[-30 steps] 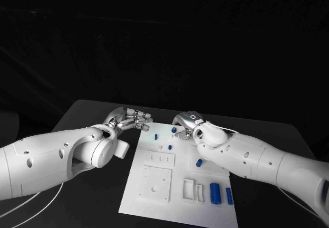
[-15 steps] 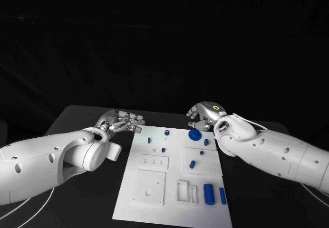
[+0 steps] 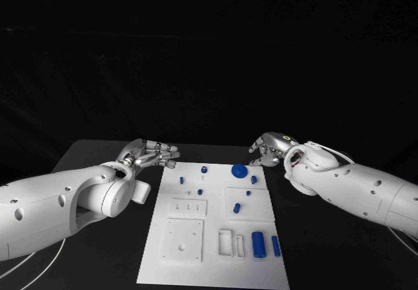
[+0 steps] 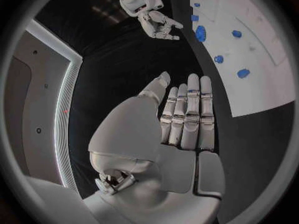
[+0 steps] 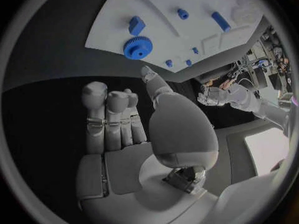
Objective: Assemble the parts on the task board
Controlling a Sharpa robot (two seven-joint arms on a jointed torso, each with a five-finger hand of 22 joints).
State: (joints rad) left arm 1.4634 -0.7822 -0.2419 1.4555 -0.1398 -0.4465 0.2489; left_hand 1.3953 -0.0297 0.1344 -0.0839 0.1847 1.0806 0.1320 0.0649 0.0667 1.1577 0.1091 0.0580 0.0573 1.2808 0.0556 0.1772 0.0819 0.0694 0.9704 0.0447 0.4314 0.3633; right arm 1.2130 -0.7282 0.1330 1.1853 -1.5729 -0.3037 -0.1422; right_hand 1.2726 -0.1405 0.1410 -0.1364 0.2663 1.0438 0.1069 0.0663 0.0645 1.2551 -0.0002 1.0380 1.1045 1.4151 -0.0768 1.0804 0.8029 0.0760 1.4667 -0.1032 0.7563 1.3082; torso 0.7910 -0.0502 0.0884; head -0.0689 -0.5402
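Observation:
The white task board (image 3: 212,270) lies lengthwise in the middle of the black table. A blue gear (image 3: 237,170) sits near its far edge, with small blue pegs (image 3: 181,179) around it and two longer blue pieces (image 3: 258,243) near the front right. My left hand (image 3: 153,153) hovers just off the board's far left corner, fingers straight and holding nothing. My right hand (image 3: 268,150) hovers off the far right corner, also empty. In the right wrist view the hand (image 5: 118,124) has its fingers curled and only the thumb pointing toward the gear (image 5: 137,47). In the left wrist view the flat hand (image 4: 187,119) lies beside the board (image 4: 261,59).
The board carries raised white blocks with slots and holes (image 3: 183,240) toward its near end. Black table surface (image 3: 104,254) lies on both sides of the board. The left wrist view also catches my right hand (image 4: 156,20) beyond the gear (image 4: 201,33).
My right hand has drawn back from over the board's far edge to its right side, uncovering the blue gear. The left hand has eased slightly outward. The camera view has shifted as well.

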